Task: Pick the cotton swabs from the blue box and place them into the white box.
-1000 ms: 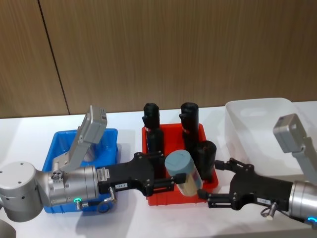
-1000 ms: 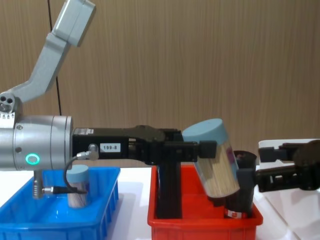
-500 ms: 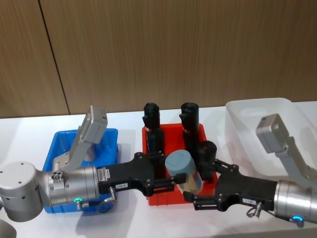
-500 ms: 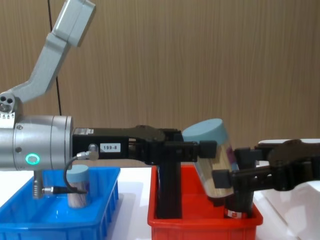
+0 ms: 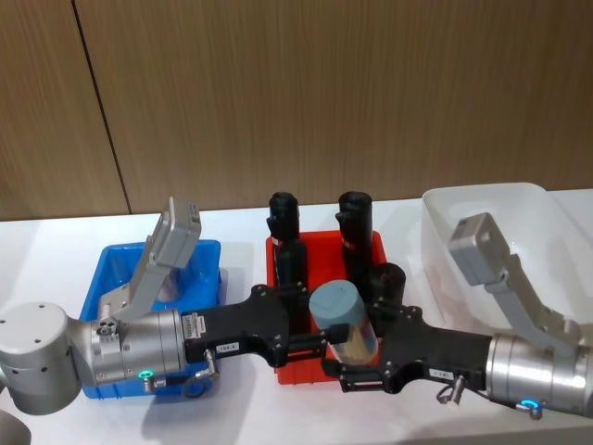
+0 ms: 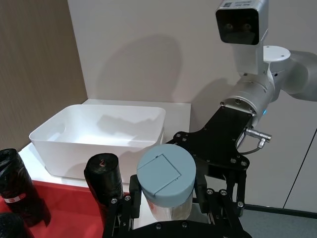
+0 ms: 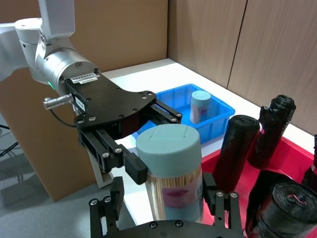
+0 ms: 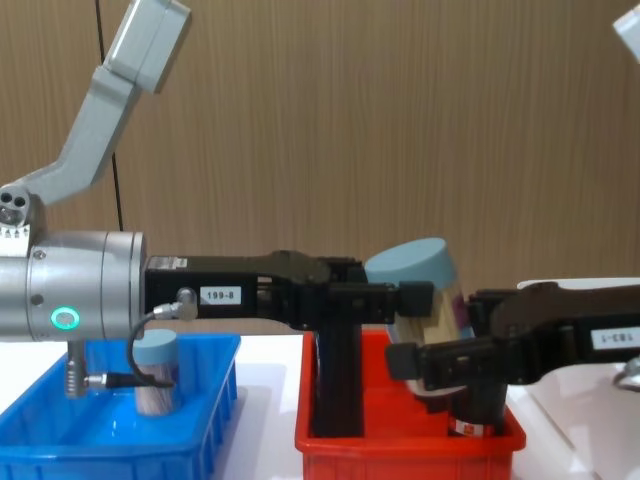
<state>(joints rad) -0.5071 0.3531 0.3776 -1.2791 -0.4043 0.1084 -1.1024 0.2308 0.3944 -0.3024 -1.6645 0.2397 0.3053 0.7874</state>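
Left arm lies level, reaching from the left across the near side of the blue box [image 5: 111, 255], wrist ring lit green. Left gripper [image 5: 320, 322] is out over the near part of the red bin [image 5: 323, 243], its fingers [image 8: 415, 297] pinching a cotton swab tub [image 5: 338, 306] just below the pale grey-blue lid. The tub is held clear of the bin floor and tilted, lid leaning left and base swung right, with swab sticks visible through the clear wall. Right arm comes in level from the right along the near table [image 5: 46, 250] edge. Right gripper [image 5: 366, 341] meets the same tub lower down, fingers spread to either side of the body. The right wrist view shows a gap on at least one side; contact on the other side is hard to call. A second tub [image 8: 155, 372] stands upright inside the blue box, on the left of the table. The red bin sits in the middle and holds black rolls [image 5: 353, 218], all upright, two taller ones at the far side and two nearer the grippers. The white box [image 5: 482, 199] sits at the right, just beside the red bin, behind the right arm.
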